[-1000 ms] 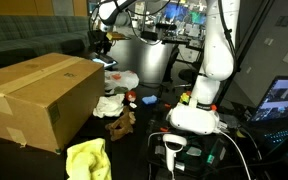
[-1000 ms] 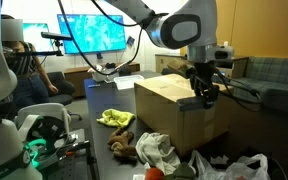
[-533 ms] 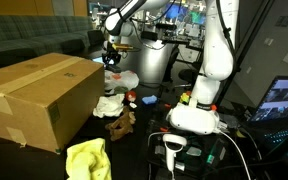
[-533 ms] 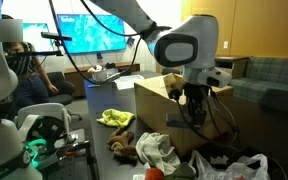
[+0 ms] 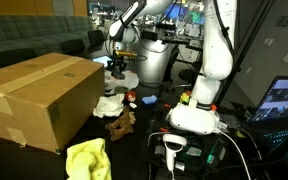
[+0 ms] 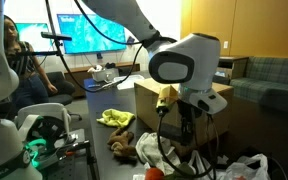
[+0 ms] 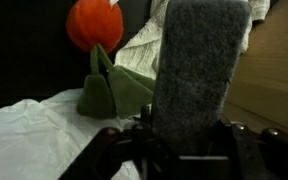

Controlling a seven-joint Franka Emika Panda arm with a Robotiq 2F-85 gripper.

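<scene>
Presently the gripper [image 7: 181,150] is clamping a grey fuzzy block [image 7: 199,70] above the white bag [image 7: 34,130], with the orange toy [image 7: 94,25] lying near, leftward in the wrist view.

A robotics lab is indicated: a large lit wall screen [image 6: 89,30], a glowing monitor [image 5: 284,100] and benches [image 5: 174,25] crowded with equipment are seen behind the robot.

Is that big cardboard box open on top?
No, the box has its top flaps lying flat and shut in an exterior view.
</scene>
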